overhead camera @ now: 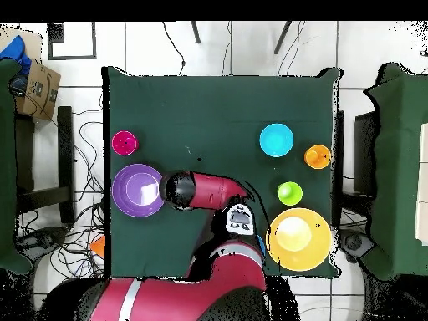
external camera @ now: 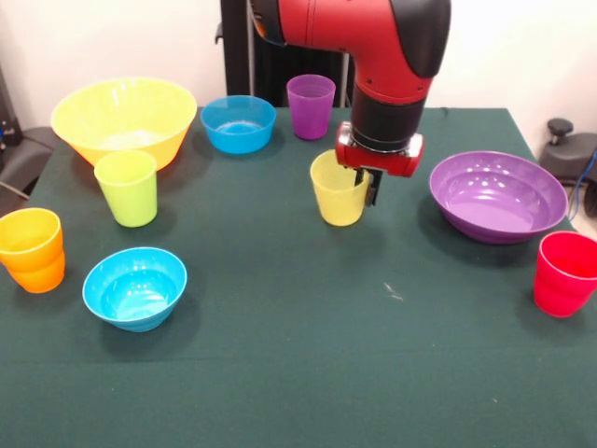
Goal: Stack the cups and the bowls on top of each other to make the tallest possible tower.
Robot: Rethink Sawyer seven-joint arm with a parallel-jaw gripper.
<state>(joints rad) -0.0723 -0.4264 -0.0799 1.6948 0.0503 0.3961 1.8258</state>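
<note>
The gripper [external camera: 370, 187] hangs low over the green table [external camera: 308, 364], its jaws pinching the rim of the yellow cup [external camera: 338, 191]: one dark finger [external camera: 372, 189] shows against the cup's outer wall on the side toward the purple bowl, while the other shows inside the cup's mouth. The cup stands upright, and I cannot tell whether its base still rests on the cloth or is just off it. Beyond the jaws, toward the back edge, sits the purple cup [external camera: 311, 105], and next to that a small blue bowl [external camera: 238, 123]. Off to the side where the finger shows lies the wide purple bowl [external camera: 497, 196], near but apart from the held cup, and past it, nearer the front edge, the red cup [external camera: 564, 273]. On the opposite side of the jaws, well apart, stands the lime green cup [external camera: 128, 188], just in front of the large yellow bowl [external camera: 123, 118]. Farther that way an orange cup [external camera: 33, 248] sits at the table's edge, with the second blue bowl [external camera: 134, 287] beside it. From overhead the arm [overhead camera: 209, 191] covers the held cup completely; nothing is stacked into a tower anywhere.
</note>
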